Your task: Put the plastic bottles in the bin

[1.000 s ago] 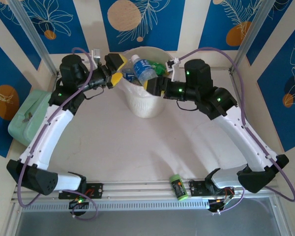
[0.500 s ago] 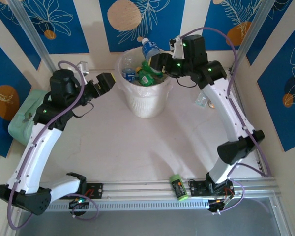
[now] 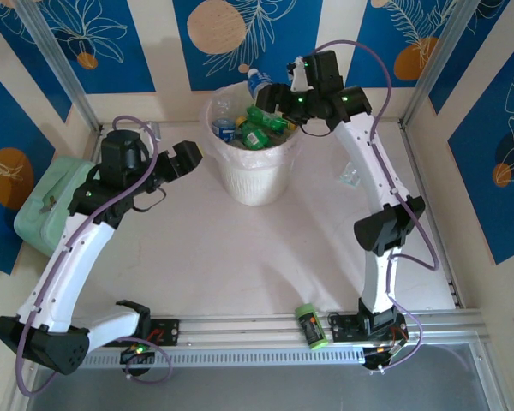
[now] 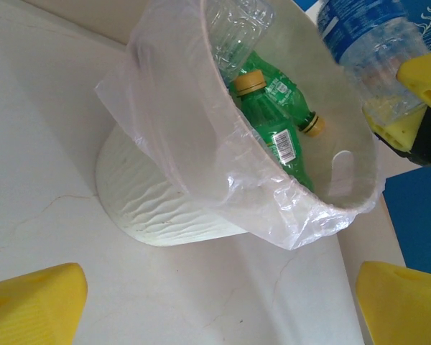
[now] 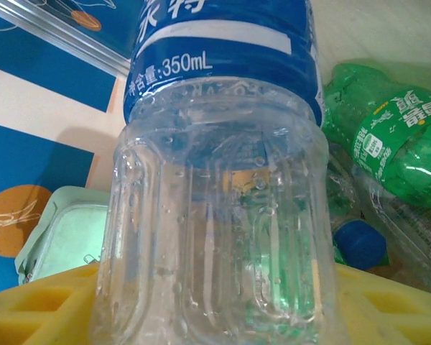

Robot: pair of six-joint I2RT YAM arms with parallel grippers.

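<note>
The bin (image 3: 255, 184) stands at 12 o'clock on the table, its mouth open, with green bottles (image 4: 269, 126) lying inside it.

The right arm reaches over it from about 2 o'clock. The right gripper (image 3: 271, 94) hangs above the bin's far rim, at 12 to 1 o'clock of the mouth. Between its yellow pads sits a clear bottle (image 5: 215, 201) with a blue label. The pads flank the bottle's base end and seem to touch it on both sides, so I take it as held, though how firmly the jaws press I cannot tell.

The bottle's long axis runs away from the wrist, base at the pads and cap end pointing up and off toward 11 o'clock.

What the coming move turns on is where the bottle lies relative to the mouth. In the right wrist view the green bottles and a blue cap show beyond and below the clear bottle, so I judge the opening to be beneath it, toward 6 o'clock. If so, letting go should drop it inside. The risk is the rim just beside it, because a tilted bottle could clip the rim and roll out.

The left gripper (image 3: 186, 157) hovers at the bin's 9 o'clock, beside the wall and apart from it, with its fingers spread wide and nothing between them. The right arm is the nearer one.
</note>
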